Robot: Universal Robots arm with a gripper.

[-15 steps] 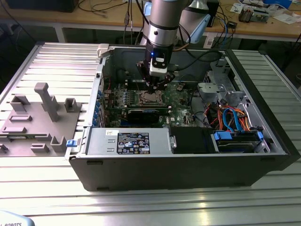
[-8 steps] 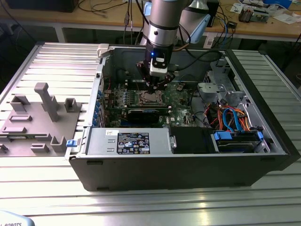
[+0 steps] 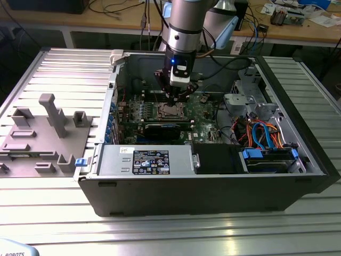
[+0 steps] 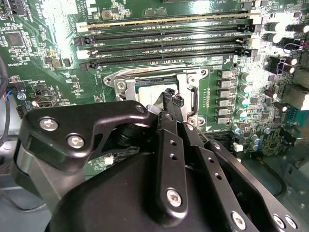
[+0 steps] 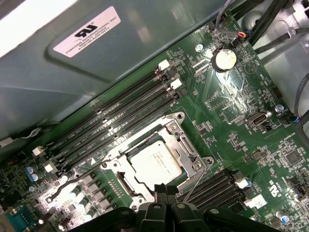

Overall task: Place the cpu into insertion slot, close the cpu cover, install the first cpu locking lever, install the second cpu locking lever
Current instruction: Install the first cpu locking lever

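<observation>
The cpu (image 5: pixel 157 163), a dull silver square chip, lies in the insertion slot (image 5: pixel 170 126) on the green motherboard. The cpu cover (image 5: pixel 186 145), a silvery frame, lies flat around the chip, which shows through its window. One thin wire lever (image 5: pixel 194 181) slants up beside the socket's corner; another (image 5: pixel 72 180) sticks out on the other side. My gripper (image 5: pixel 166 189) hangs just above the socket's edge, its black fingers pressed together beside the first lever. The second wrist view shows the fingertips (image 4: pixel 169 96) over the socket frame (image 4: pixel 193 89). In the exterior view my gripper (image 3: pixel 177 97) is right above the socket (image 3: pixel 171 111).
Long black memory slots (image 5: pixel 120 111) flank the socket. The open case holds a power supply box (image 3: pixel 144 160) in front and a drive cage with blue cables (image 3: pixel 264 136) on the exterior view's right. A grey fixture (image 3: pixel 48 133) stands outside the case on the exterior view's left.
</observation>
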